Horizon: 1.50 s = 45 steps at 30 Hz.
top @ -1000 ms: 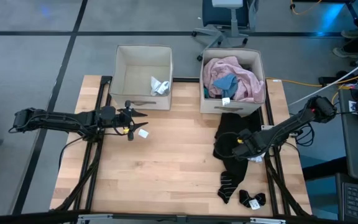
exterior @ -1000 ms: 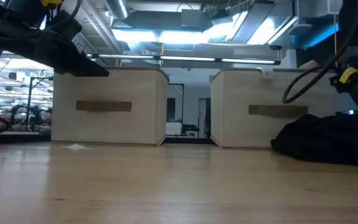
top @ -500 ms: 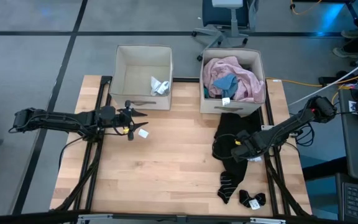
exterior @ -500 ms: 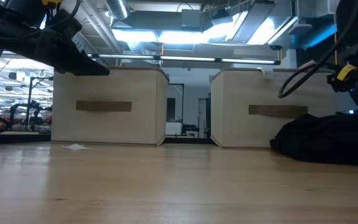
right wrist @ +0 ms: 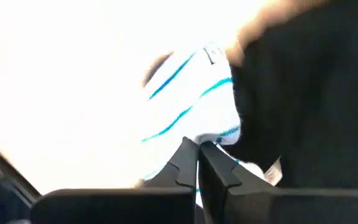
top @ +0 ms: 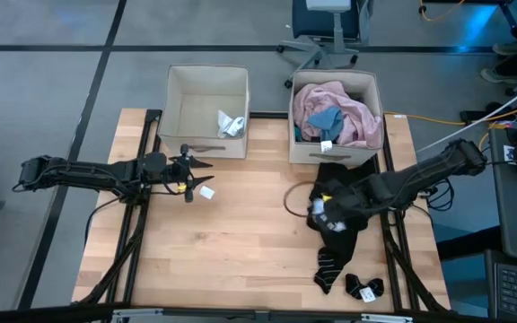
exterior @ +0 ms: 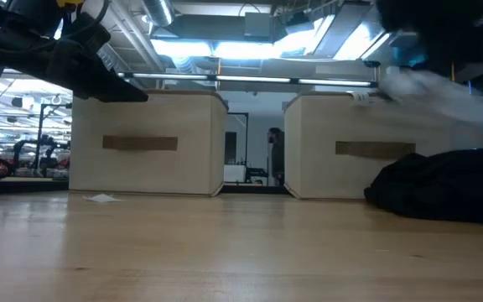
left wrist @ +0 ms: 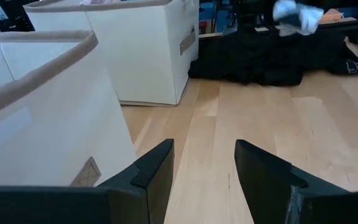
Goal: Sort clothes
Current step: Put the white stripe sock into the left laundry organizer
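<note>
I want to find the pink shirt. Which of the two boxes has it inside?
The right bin, behind the black clothes, holds the pink shirt. The left bin holds only a small white piece.

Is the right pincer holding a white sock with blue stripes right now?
Yes, in the right wrist view the right pincer is shut on a white sock with blue stripes, lifted beside the black clothes.

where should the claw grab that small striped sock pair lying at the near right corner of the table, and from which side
Take the striped sock pair at its middle, coming straight down from above. It lies flat and bunched on the bare table, just apart from the black garment, so a top pinch across its narrow width should lift it cleanly. The right claw, already holding a white striped sock, is nearest.
</note>
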### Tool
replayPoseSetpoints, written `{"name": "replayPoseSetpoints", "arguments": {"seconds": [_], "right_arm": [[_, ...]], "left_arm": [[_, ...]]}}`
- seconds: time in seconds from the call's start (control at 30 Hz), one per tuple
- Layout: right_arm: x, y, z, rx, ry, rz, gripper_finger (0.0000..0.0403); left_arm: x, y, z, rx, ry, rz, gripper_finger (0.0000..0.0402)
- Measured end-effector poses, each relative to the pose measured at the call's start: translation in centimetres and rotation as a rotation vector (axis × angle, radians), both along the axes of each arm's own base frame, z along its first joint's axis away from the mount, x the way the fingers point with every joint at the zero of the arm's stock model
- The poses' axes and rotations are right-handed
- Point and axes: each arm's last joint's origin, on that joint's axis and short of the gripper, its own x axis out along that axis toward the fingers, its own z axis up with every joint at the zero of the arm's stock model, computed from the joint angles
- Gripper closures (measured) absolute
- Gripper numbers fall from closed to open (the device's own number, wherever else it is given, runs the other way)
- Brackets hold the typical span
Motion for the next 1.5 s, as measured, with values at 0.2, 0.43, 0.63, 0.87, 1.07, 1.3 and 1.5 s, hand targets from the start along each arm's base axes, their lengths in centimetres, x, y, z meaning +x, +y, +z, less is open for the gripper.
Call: {"name": "replayPoseSetpoints", "arguments": {"seconds": [0.2, 0.43, 0.63, 0.87, 1.07, 1.3, 1.5], "right_arm": [[3.8, -1.0, 3.8, -0.310, -0.433, 0.191, 0.0399], [7.9, -2.9, 6.4, -0.742, -0.739, 0.369, 0.0399], [11.4, -6.8, 7.1, -1.042, -0.843, 0.343, 0.0400], [14.5, -13.4, 5.4, -1.127, -0.958, 0.238, 0.0400], [16.6, -18.1, 3.3, -1.119, -1.080, 0.145, 0.0400], [19.6, -21.3, 1.3, -1.103, -1.033, 0.110, 0.0400], [21.1, -22.2, 0.4, -1.099, -1.017, 0.104, 0.0377]], "left_arm": [[0.0, 0.0, 0.0, 0.002, 0.001, -0.001, 0.0240], [0.0, 0.0, -0.1, 0.008, 0.008, -0.003, 0.0240], [0.0, 0.0, 0.0, 0.007, 0.006, -0.002, 0.0240], [0.0, 0.0, 0.0, 0.007, 0.005, -0.002, 0.0240], [0.0, 0.0, 0.0, -0.014, -0.002, 0.003, 0.0240], [0.0, 0.0, 0.0, -0.014, -0.001, 0.003, 0.0240], [0.0, 0.0, -0.1, -0.010, 0.006, 0.002, 0.0240]]}}
